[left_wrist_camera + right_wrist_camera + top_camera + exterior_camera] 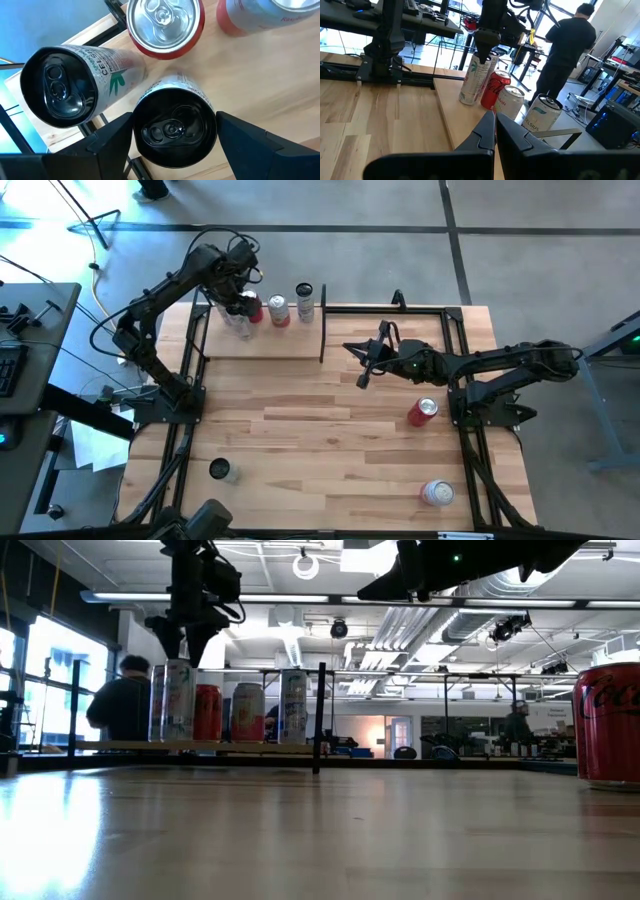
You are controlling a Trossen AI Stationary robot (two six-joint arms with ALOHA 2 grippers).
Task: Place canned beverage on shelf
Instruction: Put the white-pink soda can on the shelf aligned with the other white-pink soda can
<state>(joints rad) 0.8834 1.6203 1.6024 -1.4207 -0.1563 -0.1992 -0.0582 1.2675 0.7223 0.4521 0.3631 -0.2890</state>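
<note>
The left gripper (172,135) hangs over the shelf (290,342), jaws apart either side of a black-topped can (175,127), squeezing it. Lifting crookedly could knock the neighbouring slim can (70,82) over. The right gripper (362,360) waits mid-table, jaws together

Background of the workspace: grey floor (400,205) crossed by dark seams; beside the wood-plank tabletop (330,450), a dark desk (30,330). Beyond the tabletop, bright windows (45,670), ceiling strip lights (300,600), and a person (567,45) standing at workbenches.
</note>
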